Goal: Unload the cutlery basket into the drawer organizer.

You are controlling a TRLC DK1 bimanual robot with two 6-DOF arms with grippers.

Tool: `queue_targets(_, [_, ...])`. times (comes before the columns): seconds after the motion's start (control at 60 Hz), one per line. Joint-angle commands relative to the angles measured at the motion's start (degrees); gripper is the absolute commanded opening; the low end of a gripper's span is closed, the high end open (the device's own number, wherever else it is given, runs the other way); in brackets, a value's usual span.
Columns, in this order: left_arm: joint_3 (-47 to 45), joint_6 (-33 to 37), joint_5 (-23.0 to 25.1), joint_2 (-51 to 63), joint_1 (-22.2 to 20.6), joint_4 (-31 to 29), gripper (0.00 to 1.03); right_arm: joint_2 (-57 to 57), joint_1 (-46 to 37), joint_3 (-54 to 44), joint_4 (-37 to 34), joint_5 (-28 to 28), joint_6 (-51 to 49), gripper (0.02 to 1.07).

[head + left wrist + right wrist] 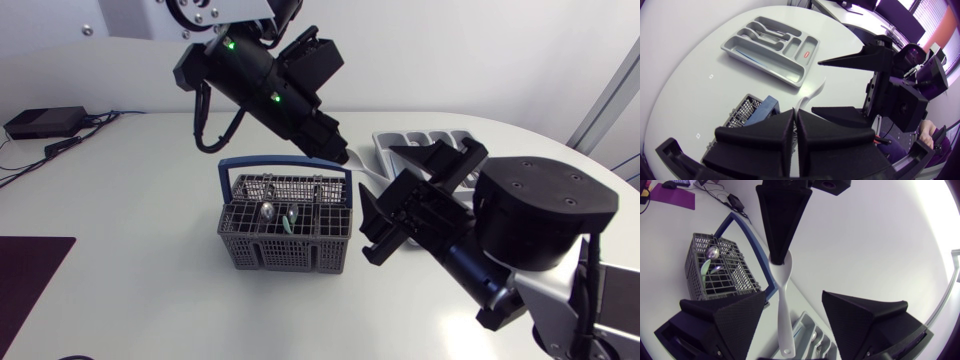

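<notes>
Three utensils (267, 210) stand in the basket (285, 252), cutlery (771, 34) lies in the organizer (785, 74); the left gripper (795, 114) pinches a white spoon (780, 305) between the right gripper (794, 294)'s wide-spread fingers (860, 315).

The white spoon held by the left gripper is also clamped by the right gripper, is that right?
Not quite: the right wrist view shows the right gripper open, fingers clear of the white spoon; only the left gripper holds it.

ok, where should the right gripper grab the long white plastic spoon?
The white plastic spoon's bare handle, closing from its two sides: the left gripper pinches one end, and the handle runs free between the right gripper's open fingers.
</notes>
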Motion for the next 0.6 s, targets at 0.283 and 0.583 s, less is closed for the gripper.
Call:
queue_targets(0.283, [1.2, -1.4, 0.4, 1.0, -1.1, -0.1, 0.03, 1.9, -1.4, -1.3, 1.8, -0.7, -3.1, 0.52])
queue_targets(0.583, [0.9, -1.4, 0.4, 0.9, -1.5, -0.3, 0.03, 2.7, -1.4, -0.7, 2.6, -0.6, -3.8, 0.52])
